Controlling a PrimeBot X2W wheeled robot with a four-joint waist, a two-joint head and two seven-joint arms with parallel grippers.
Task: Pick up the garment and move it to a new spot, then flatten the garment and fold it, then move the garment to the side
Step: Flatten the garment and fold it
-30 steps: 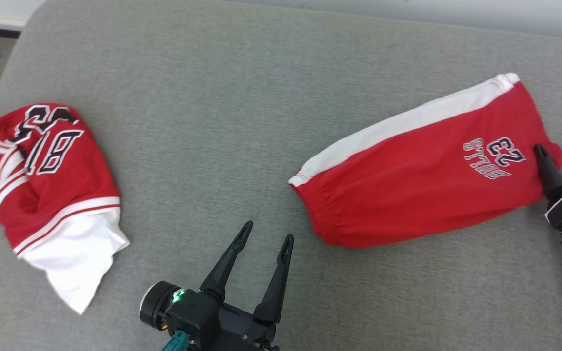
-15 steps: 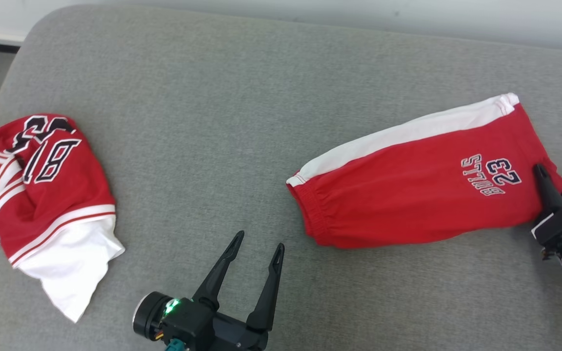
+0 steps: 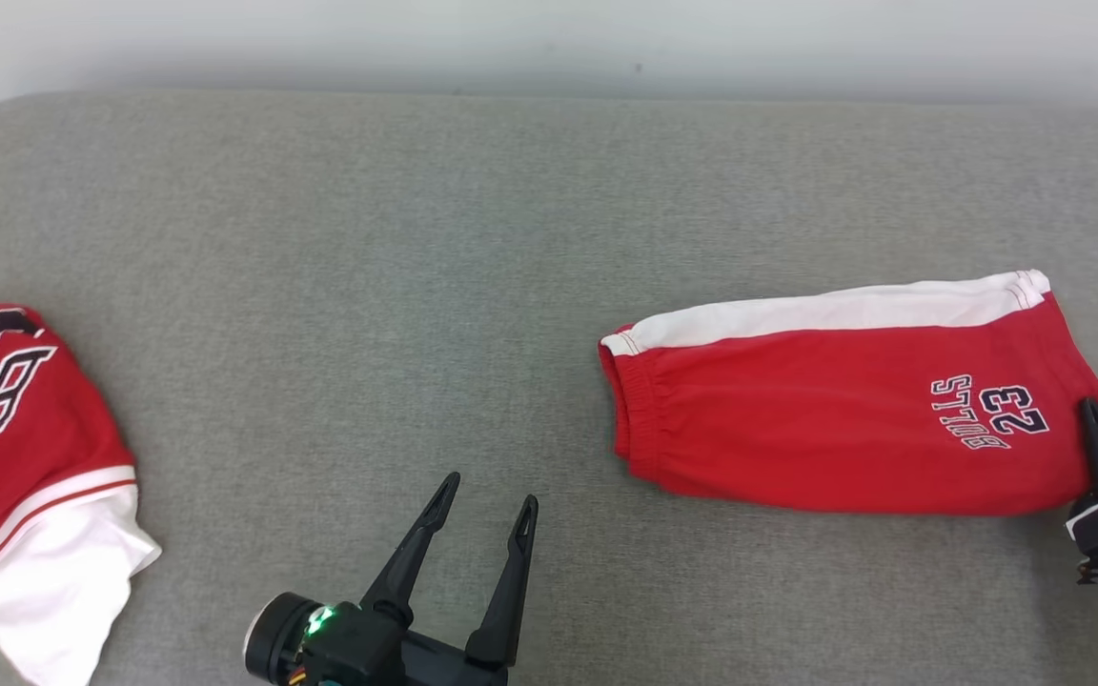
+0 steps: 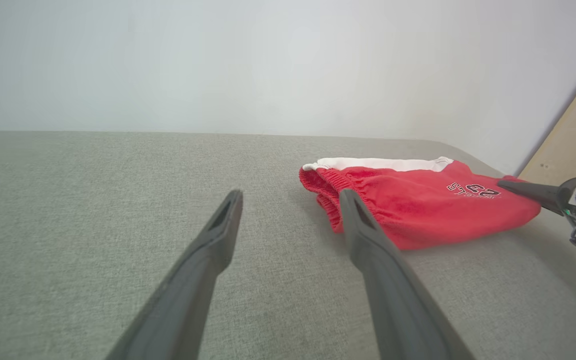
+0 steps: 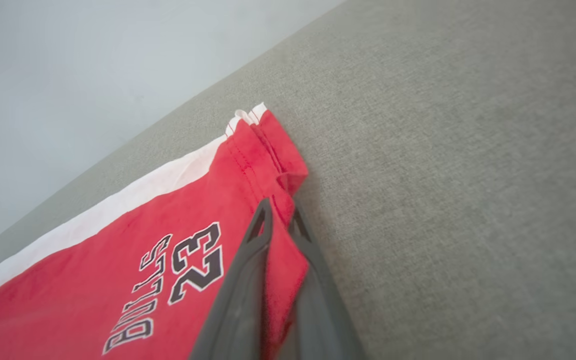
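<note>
On the grey cushion (image 3: 416, 238), the folded red shorts (image 3: 797, 438) lie at the right, apparently with another fold still to come. The right gripper (image 5: 280, 207) is clamped on their hem corner, though whether it holds every layer is unclear; lift the hem end and fold it over leftward toward the waistband. The left gripper (image 3: 491, 488) hovers with fingers apart.

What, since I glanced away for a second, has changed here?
The right gripper closed on the hem corner of the red shorts; its fingers were apart there before. The view shifted because the head camera moved. The left gripper stays open above the grey cushion; the jersey lies unmoved.
</note>
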